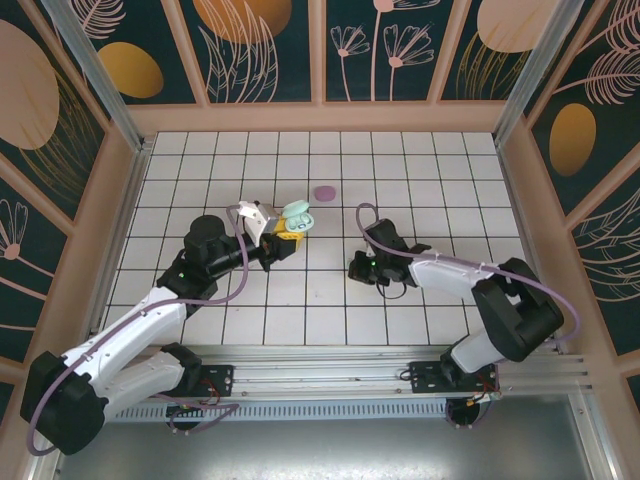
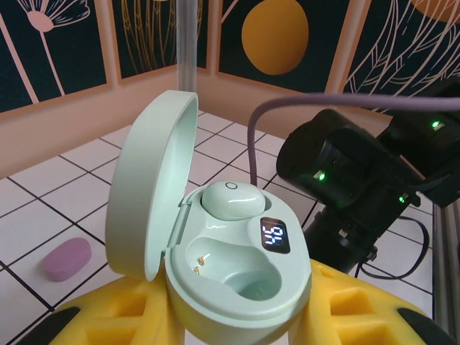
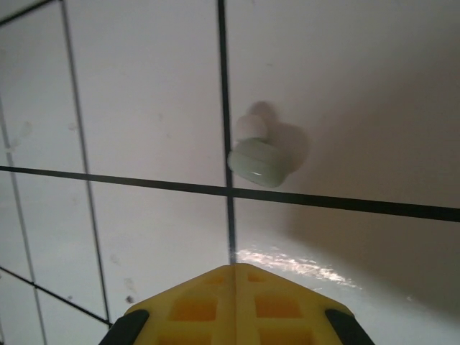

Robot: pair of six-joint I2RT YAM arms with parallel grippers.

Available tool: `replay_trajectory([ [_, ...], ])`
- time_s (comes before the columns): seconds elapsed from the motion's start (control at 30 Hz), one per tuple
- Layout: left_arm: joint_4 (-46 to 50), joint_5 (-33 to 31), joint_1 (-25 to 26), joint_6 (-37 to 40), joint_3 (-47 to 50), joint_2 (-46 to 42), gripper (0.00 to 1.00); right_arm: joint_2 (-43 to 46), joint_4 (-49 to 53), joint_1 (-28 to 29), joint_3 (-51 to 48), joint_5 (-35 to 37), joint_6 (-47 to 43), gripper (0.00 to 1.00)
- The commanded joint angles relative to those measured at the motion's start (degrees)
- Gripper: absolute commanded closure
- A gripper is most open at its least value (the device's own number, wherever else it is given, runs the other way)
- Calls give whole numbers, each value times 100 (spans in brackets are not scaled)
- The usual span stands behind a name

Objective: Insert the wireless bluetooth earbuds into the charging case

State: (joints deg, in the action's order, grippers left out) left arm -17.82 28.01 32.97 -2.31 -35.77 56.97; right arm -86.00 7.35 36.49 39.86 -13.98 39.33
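Left claw (image 1: pixel 285 232) aloft gripping charging case (image 1: pixel 297 214), right claw (image 1: pixel 358 268) closed, low near earbud (image 3: pixel 259 162)

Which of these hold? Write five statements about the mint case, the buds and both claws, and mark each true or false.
1. The pale mint green plastic charging case has its lid open. True.
2. Both of its sockets hold buds. False: one rounded mint green earbud is seated; the other socket is empty.
3. The left claw is shut on the case. True.
4. The right claw holds a bud. False: it is shut on nothing; a second small mint green earbud lies on the white tiled floor ahead of its tips.
5. The pink oval plastic pod sits in the case. False: it lies on the tiles, apart.
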Motion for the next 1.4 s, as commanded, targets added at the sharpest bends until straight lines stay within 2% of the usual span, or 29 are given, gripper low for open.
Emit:
replay_trajectory([
  [0.0,-283,-45,10,-84,57,14,81,-160,-146,-53,126,8,-97,97],
  [0.37,-266,-123,15,-57,52,31,81,-536,-373,-457,189,-170,-322,97],
  [0.6,-248,-128,8,-46,35,60,81,-712,-475,-485,312,-355,-338,97],
  [0.93,-250,-154,10,-36,35,60,81,-670,-468,-485,224,-293,-80,98],
  [1.13,-223,-178,9,-36,78,-14,81,-572,-521,-765,249,-287,123,98],
  [1.37,-174,-204,15,-35,114,-87,81,-809,-367,-833,650,-320,64,98],
])
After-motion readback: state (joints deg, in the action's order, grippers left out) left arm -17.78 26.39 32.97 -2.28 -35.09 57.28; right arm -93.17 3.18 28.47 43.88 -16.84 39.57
